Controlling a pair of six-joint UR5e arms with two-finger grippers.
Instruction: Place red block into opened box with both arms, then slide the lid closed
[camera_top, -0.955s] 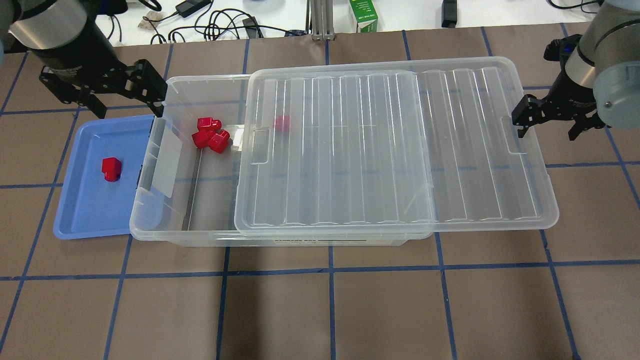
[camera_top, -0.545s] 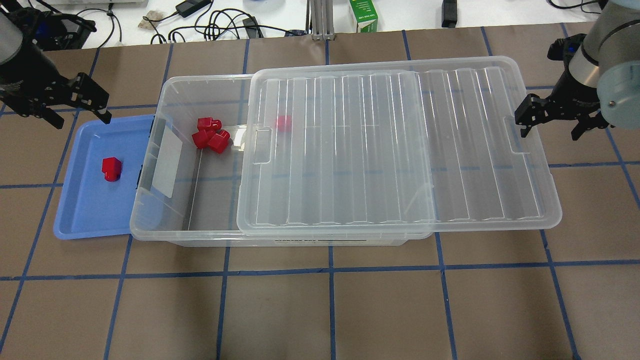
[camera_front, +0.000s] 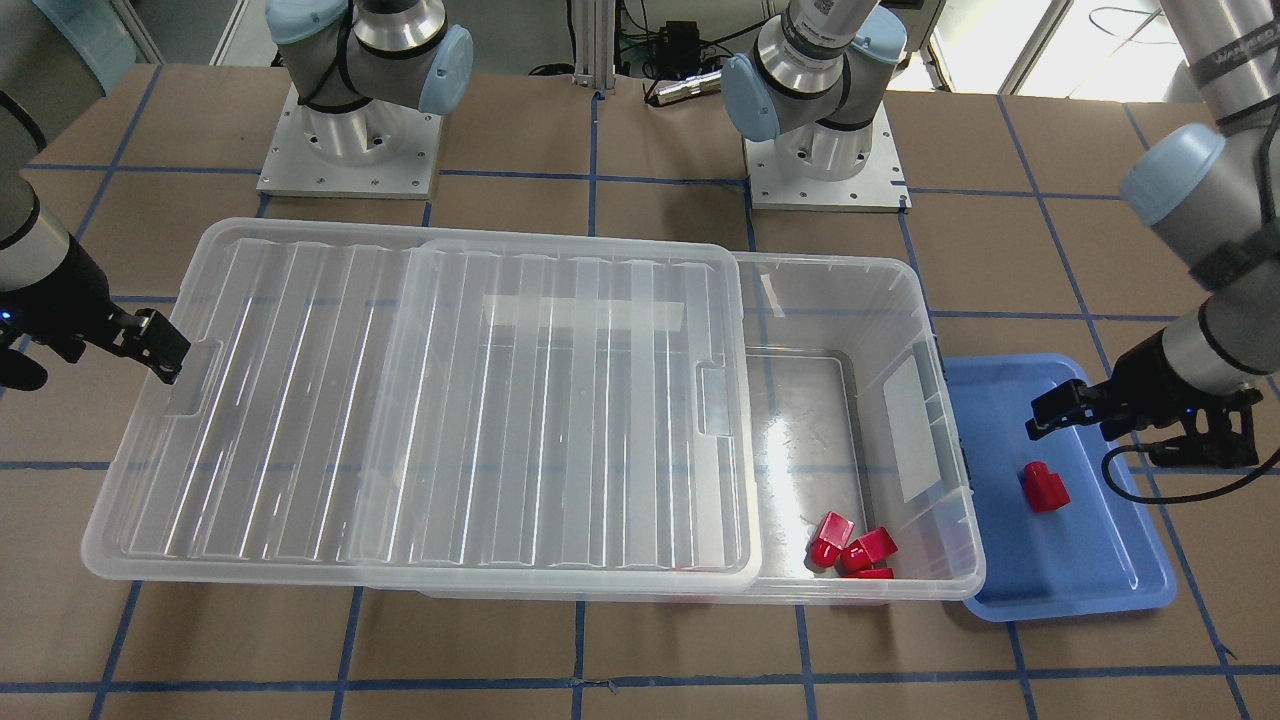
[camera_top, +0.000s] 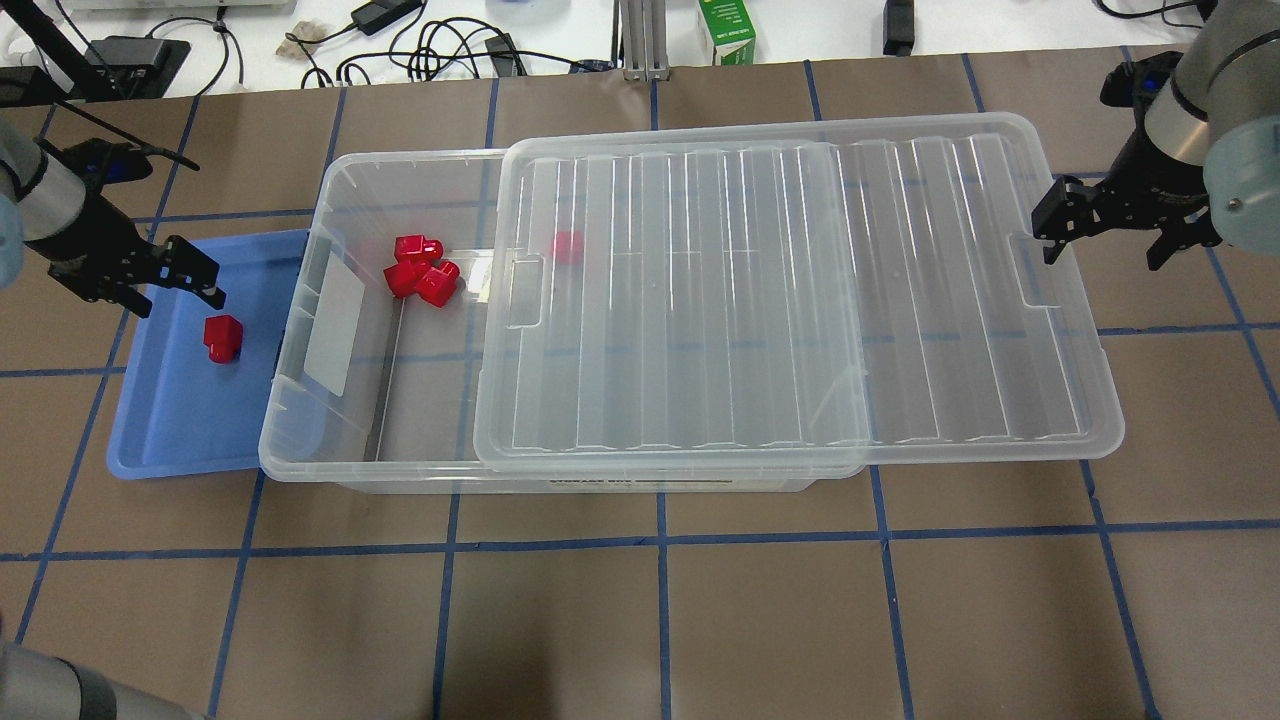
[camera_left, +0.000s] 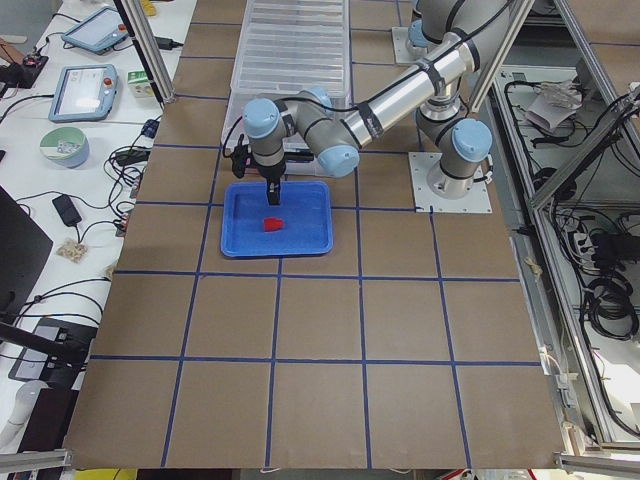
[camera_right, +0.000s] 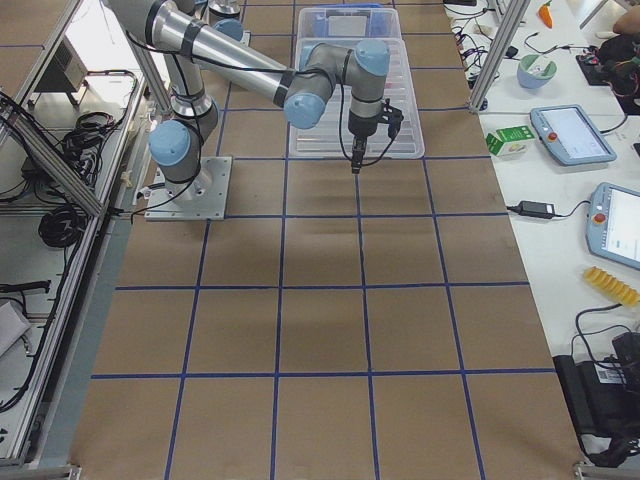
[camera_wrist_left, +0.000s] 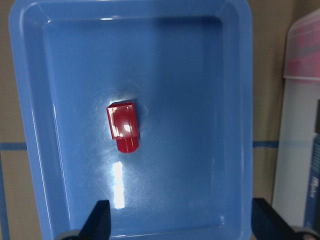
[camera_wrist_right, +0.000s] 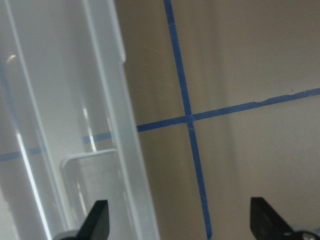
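Small glossy red plastic block (camera_wrist_left: 123, 125) lies on its side, alone in the shallow blue plastic tray (camera_top: 170, 430), just beside the clip end of the big clear plastic box (camera_top: 380, 472). Left pincer (camera_top: 172, 292) hangs over the tray, jaws spread, empty. Right pincer (camera_top: 1105, 240) is also spread and empty, at the overhanging notch of the ribbed clear lid (camera_top: 780, 300). Risks: the glossy faces slip in a skewed pinch. The carry clips the box rim. An off-centre push skews the lid, jamming it or shoving the box into the tray.
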